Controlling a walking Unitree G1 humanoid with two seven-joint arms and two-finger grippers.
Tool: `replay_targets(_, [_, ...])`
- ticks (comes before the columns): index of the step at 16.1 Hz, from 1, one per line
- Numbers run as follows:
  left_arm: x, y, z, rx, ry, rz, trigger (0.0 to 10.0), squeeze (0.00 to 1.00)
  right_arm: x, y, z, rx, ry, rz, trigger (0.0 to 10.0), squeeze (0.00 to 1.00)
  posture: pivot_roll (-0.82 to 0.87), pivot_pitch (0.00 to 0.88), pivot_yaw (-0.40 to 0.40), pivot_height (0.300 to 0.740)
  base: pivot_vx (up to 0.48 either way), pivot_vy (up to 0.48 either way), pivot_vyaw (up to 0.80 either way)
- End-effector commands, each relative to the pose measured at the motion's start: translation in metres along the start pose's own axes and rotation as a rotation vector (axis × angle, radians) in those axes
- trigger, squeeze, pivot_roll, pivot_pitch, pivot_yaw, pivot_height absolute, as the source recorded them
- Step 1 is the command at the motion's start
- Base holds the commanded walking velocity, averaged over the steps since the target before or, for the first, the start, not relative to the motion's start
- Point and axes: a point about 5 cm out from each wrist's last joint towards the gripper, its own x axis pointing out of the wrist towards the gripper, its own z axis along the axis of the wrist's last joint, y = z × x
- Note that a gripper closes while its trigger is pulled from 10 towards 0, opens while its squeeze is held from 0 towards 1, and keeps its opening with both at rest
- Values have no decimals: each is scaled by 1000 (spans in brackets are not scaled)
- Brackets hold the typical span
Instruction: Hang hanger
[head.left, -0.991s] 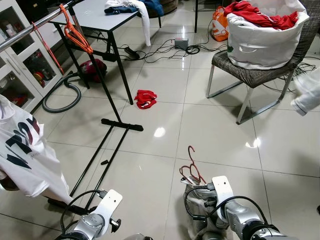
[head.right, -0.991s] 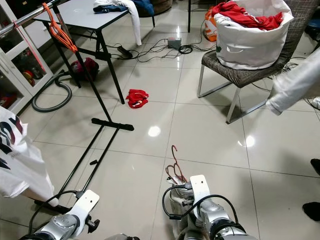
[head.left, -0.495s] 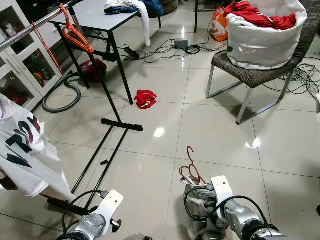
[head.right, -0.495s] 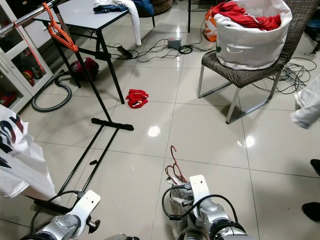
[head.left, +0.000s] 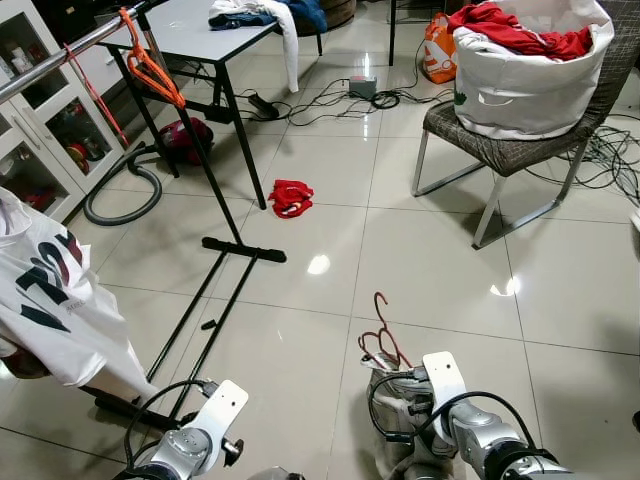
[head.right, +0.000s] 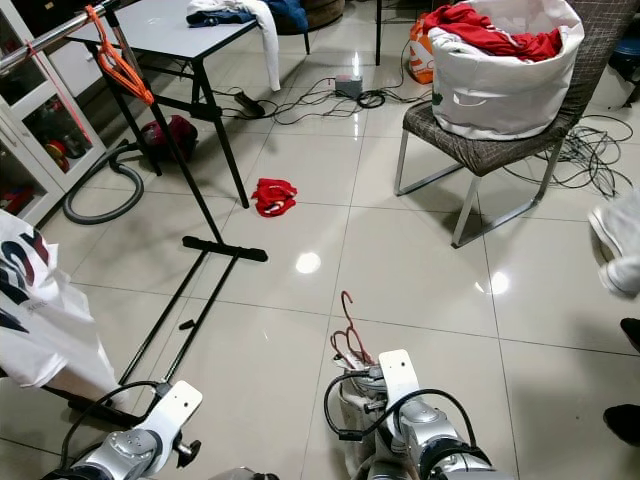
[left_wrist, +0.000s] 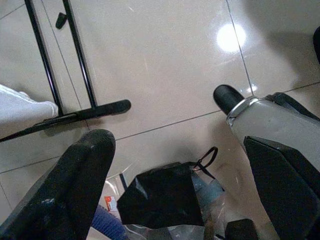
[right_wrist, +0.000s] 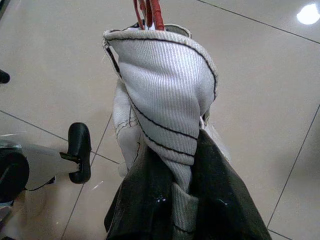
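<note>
Looking down from the head camera, I see my right gripper (right_wrist: 170, 150) low and close to my body, clamped on a bunched white ribbed garment with thin black stripes (right_wrist: 165, 105), out of whose collar rises the red wire hanger (head.left: 381, 330) with its hook pointing up and away from me. The rail it has to reach, a silver horizontal clothes rail (head.left: 55, 58) on a black metal stand (head.left: 222, 215), lies well off to my left and ahead, and much higher than the hanger; its long axis runs away from me, toward the far left corner. An orange plastic hanger (head.left: 150, 70) hangs on it further along, and a white T-shirt with dark lettering (head.left: 55, 305) hangs on it close to my left side. My right arm is bent, gripper pointing steeply down, hand just in front of my torso. My left gripper (left_wrist: 170, 170) hangs low by my left side with its fingers wide apart and nothing between them, over the tiled floor (head.left: 430, 260) near the stand's black foot. I judge the right arm must lift and cross leftward, or I must turn first.
</note>
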Motion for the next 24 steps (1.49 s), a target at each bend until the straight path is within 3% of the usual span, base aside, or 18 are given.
replay_targets(1, [-1, 6, -5, 5, 15, 15, 10000, 0, 1, 3, 4, -1, -13, 9, 10000, 0, -188, 0, 120, 740, 0, 0, 0])
replay_targets(7, [-2, 7, -6, -2, 19, 20, 10000, 0, 1, 3, 11, -12, -33, 14, 10000, 0, -180, 0, 115, 740, 0, 0, 0])
replay_targets(10, [-2, 9, -7, -49, -5, 40, 10000, 0, -2, -8, 49, 15, -158, 4, 10000, 0, -184, 0, 123, 740, 0, 0, 0])
replay_targets(13, [-4, 12, -1, -270, -166, 108, 10000, 0, -9, -12, 92, 6, -301, 20, 10000, 0, -192, 0, 129, 740, 0, 0, 0])
replay_targets(16, [-6, 11, 1, -463, -268, 122, 10000, 0, -13, -8, 108, 17, -401, 24, 10000, 0, -181, 0, 124, 740, 0, 0, 0])
replay_targets(17, [-13, 34, 82, -517, -516, 136, 10000, 0, -19, -5, 121, 19, -492, 53, 10000, 0, -176, 0, 122, 740, 0, 0, 0])
replay_targets(18, [-20, 42, 112, -508, -605, 141, 10000, 0, -21, -3, 126, 11, -519, 72, 10000, 0, -168, 0, 120, 740, 0, 0, 0])
replay_targets(24, [-20, 42, 112, -508, -605, 141, 10000, 0, -21, -3, 126, 11, -519, 72, 10000, 0, -168, 0, 120, 740, 0, 0, 0])
